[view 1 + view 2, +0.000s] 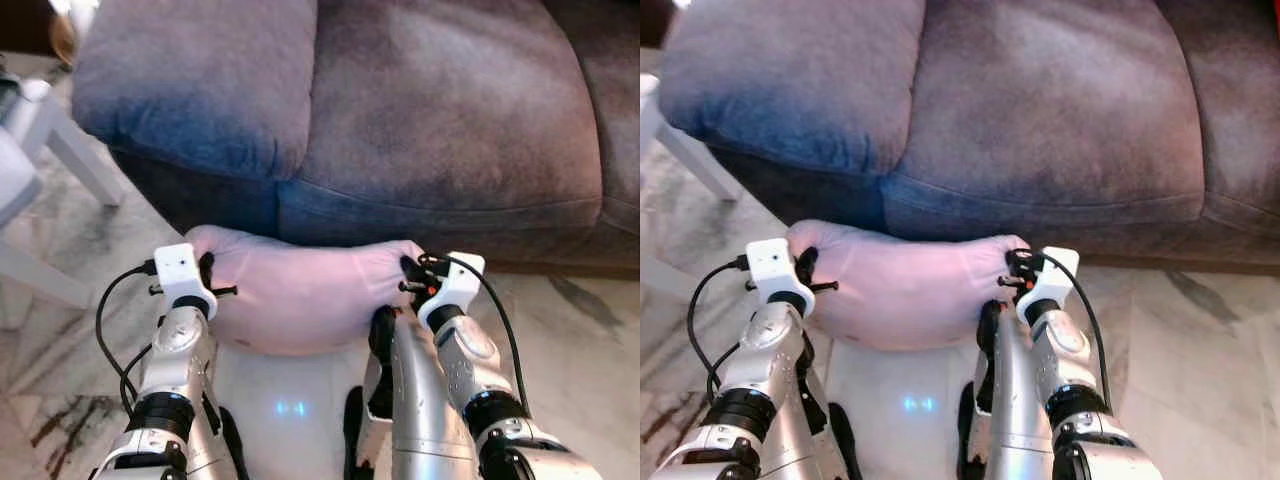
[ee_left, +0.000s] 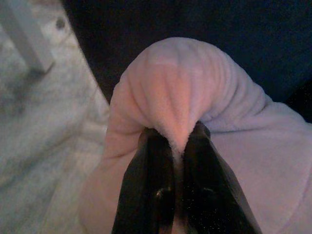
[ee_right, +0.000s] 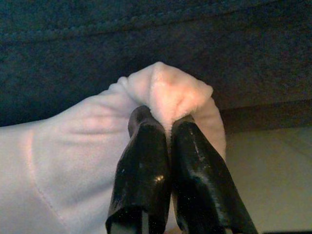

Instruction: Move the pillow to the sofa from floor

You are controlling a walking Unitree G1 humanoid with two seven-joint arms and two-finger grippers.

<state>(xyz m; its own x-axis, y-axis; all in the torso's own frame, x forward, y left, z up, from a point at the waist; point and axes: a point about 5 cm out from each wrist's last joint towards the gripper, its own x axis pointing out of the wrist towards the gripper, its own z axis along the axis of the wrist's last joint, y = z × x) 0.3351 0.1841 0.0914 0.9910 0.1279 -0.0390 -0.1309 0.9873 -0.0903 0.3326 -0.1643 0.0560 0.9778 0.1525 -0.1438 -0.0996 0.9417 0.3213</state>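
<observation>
Pinching a fold of pale pink fabric at each end, both grippers hold the pillow (image 1: 300, 295) just in front of the sofa (image 1: 420, 130). The left gripper (image 2: 178, 139) has its two black fingers (image 2: 151, 175) closed on a bunched corner of the pillow, the plush cloth squeezed up between them. The right gripper (image 3: 163, 119) does the same at the opposite corner, its jaws clamped tight on a small peak of fabric.

From the head views, the pillow stretches between the two silver arms, sagging a little in the middle, its upper edge close against the dark front panel of the sofa below the armrest and seat cushion. Whether its underside touches the floor (image 1: 560, 330) or hangs just above it cannot be told. The floor is glossy marbled tile with a small bluish reflection under the pillow. The sofa is grey-purple plush, with an armrest and a seat cushion meeting at a seam above the pillow. A white furniture leg (image 1: 80, 150) stands on the floor to the robot's left.
</observation>
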